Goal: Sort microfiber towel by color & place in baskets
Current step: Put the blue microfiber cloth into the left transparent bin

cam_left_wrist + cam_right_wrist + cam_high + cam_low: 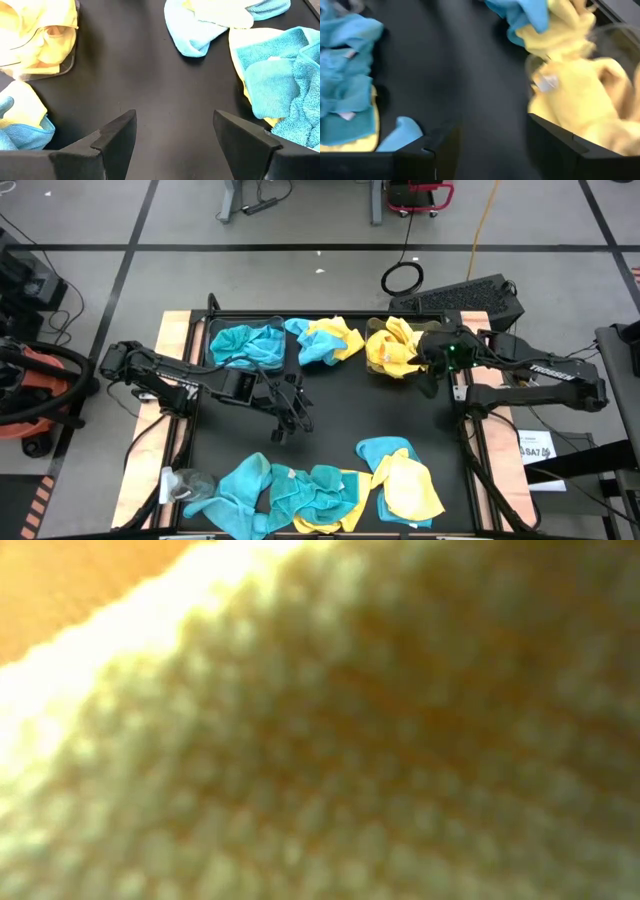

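— Yellow cloth fills the basket [395,348] at the far right of the black mat [330,415]; the towels there are bunched, with no clear long axis.

— And the teal ones?

— A teal heap [248,345] sits at the far left, apparently in the other bin, though its clear walls are hard to make out. Between the two lies a loose teal-and-yellow pair [322,340].

— What's on the near side?

— A row of crumpled towels along the near edge [300,490], running left to right, mostly teal, with a yellow towel [408,485] spread flat over a teal one at its right end. I cannot count them; they overlap.

— The arms?

— The left gripper [290,415] hangs over bare mat in the middle, fingers spread, holding nothing. The right gripper [432,365] is beside the yellow basket, its jaws apart and empty, yellow towels just ahead of them.

— Anything in the way?

— Yellow fabric [320,740] is pressed up against the low camera, blocking that view.
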Controlling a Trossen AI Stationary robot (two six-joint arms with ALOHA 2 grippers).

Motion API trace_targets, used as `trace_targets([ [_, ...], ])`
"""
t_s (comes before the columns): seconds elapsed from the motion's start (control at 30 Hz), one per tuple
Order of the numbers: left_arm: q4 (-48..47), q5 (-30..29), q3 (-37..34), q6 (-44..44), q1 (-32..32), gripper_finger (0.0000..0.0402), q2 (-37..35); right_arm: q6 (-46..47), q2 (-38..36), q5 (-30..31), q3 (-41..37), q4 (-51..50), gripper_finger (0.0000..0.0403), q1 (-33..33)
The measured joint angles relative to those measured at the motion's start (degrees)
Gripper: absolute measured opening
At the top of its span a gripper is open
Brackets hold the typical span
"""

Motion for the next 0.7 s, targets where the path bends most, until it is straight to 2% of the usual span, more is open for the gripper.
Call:
trace_targets([
  [0.43,0.0,0.0,0.0,0.0,0.0,0.027,0.0,3.1,0.4,0.4,0.0,5.3,0.021,11.3],
  [0.7,0.0,0.0,0.0,0.0,0.0,0.027,0.0,3.9,4.2,0.5,0.0,8.4,0.021,17.3],
])
